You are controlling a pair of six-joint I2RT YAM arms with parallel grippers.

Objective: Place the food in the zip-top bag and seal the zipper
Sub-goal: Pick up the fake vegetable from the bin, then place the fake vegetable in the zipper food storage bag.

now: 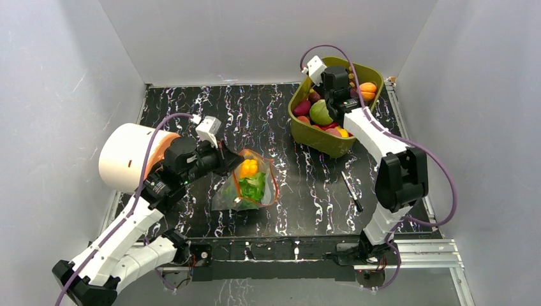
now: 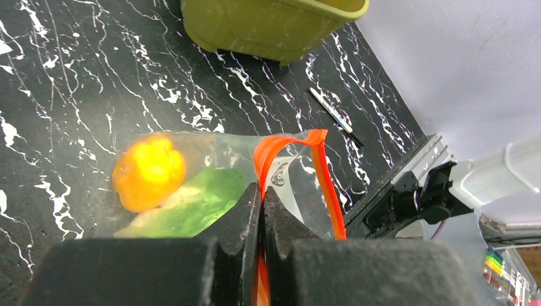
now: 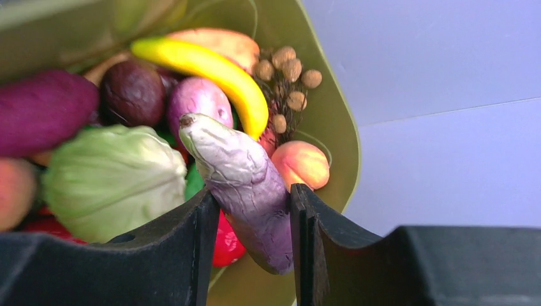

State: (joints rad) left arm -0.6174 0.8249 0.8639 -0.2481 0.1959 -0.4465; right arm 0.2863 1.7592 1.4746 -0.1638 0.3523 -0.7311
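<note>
Over the tub [image 3: 332, 121] at the worktop's [image 1: 306, 185] far right corner, my right end effector [image 3: 253, 205] clamps the light, probably slippery eggplant [image 3: 245, 185] mid-body, while my left end effector [image 2: 261, 199] pinches the limp zip-top bag's [image 2: 217, 143] zipper [image 2: 328, 185].

Clear crinkly plastic zip-top bag [image 1: 252, 185]: unsealed, lying well apart from the olive-green plastic tub [image 1: 322, 144], its mouth edge pinched in the closed left gripper [image 2: 261, 191]. Orange-red zipper strip [image 2: 326, 175]: arched in an open loop along the mouth. Inside the bag: yellow-orange toy pepper [image 2: 148, 172], with a green leafy toy lettuce [image 2: 204, 204] touching it. Mottled purple toy eggplant [image 3: 245, 185]: tilted, clamped between the right gripper [image 3: 254, 191] fingers over the tub. In the tub: yellow toy banana [image 3: 210, 70], pale green toy cabbage [image 3: 111, 182], orange-pink toy peach [image 3: 301, 164], among other pieces.
</note>
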